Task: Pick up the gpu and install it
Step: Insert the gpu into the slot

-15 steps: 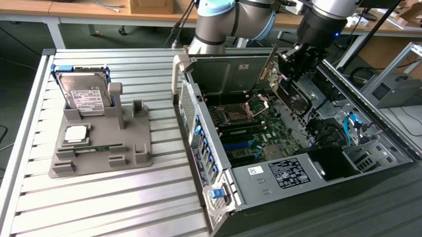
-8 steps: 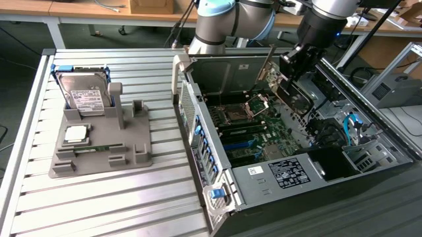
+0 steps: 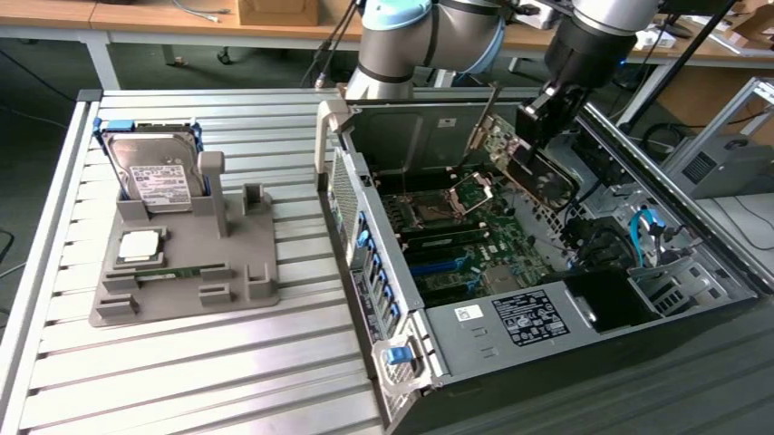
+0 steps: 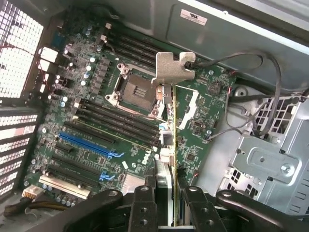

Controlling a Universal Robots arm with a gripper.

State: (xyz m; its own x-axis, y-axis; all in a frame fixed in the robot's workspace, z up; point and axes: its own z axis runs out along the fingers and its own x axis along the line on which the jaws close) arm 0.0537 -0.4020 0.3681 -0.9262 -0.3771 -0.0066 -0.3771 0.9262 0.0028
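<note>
The gripper [image 4: 166,195] pinches the gpu [image 3: 542,179] by its flat sides. The card hangs on edge, so its bottom edge faces the motherboard [image 4: 200,128] in the open computer case [image 3: 508,326].

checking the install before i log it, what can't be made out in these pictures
Wrist view: the motherboard strip behind the gpu, hidden by the edge-on card.
Wrist view: the claw body, cut off by the picture's edge.
Exterior view: the print on the case label, too small to read.
</note>
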